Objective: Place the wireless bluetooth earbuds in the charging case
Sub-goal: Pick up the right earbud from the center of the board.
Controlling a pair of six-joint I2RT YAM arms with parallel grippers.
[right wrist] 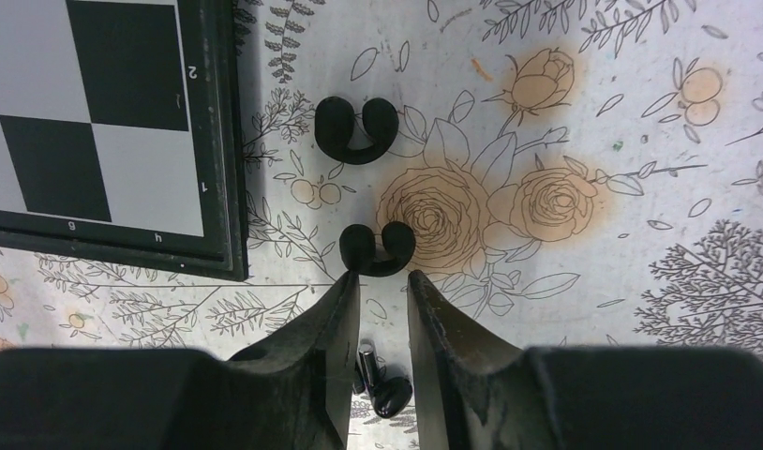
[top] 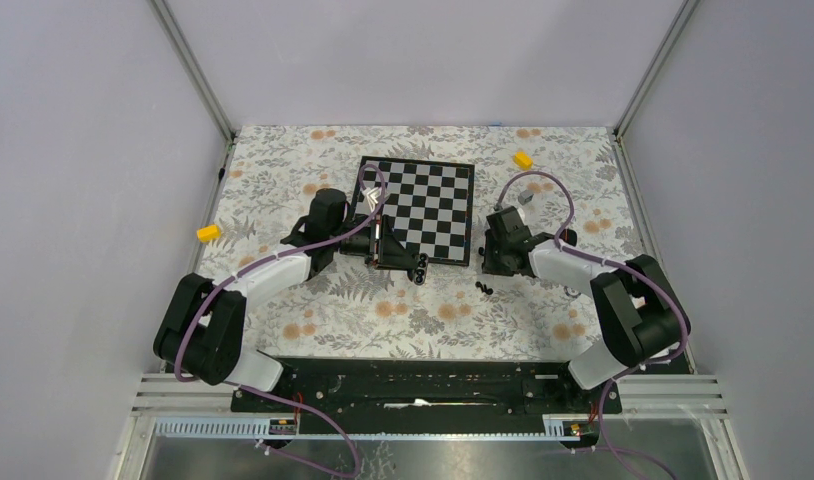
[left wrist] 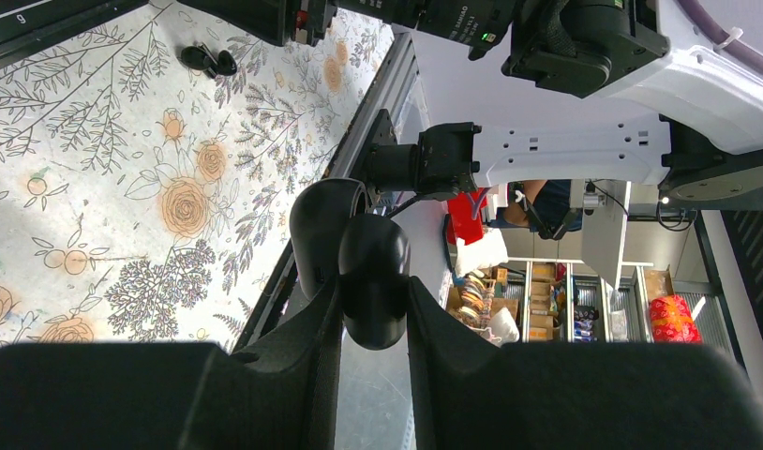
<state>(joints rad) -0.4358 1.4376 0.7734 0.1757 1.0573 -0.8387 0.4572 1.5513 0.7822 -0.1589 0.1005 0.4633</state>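
My left gripper [left wrist: 373, 323] is shut on the charging case [left wrist: 373, 277], a black rounded shell held off the table with its lid [left wrist: 323, 230] swung open; in the top view the charging case [top: 420, 268] hangs by the chessboard's near corner. Two black C-shaped earbuds [right wrist: 356, 129] [right wrist: 378, 249] lie on the floral cloth just past my right gripper [right wrist: 382, 277], whose jaws stand slightly apart with nothing between the tips. A glossy stemmed earbud [right wrist: 389, 386] lies on the cloth under the gap between the fingers. From above, the earbuds [top: 486, 288] sit beside the right gripper [top: 498, 262].
The chessboard [top: 418, 205] lies at the middle back; its corner [right wrist: 218, 244] is left of the right gripper. Yellow blocks sit at the far right [top: 523, 159] and at the left edge [top: 208, 232]. Frame posts and walls bound the table.
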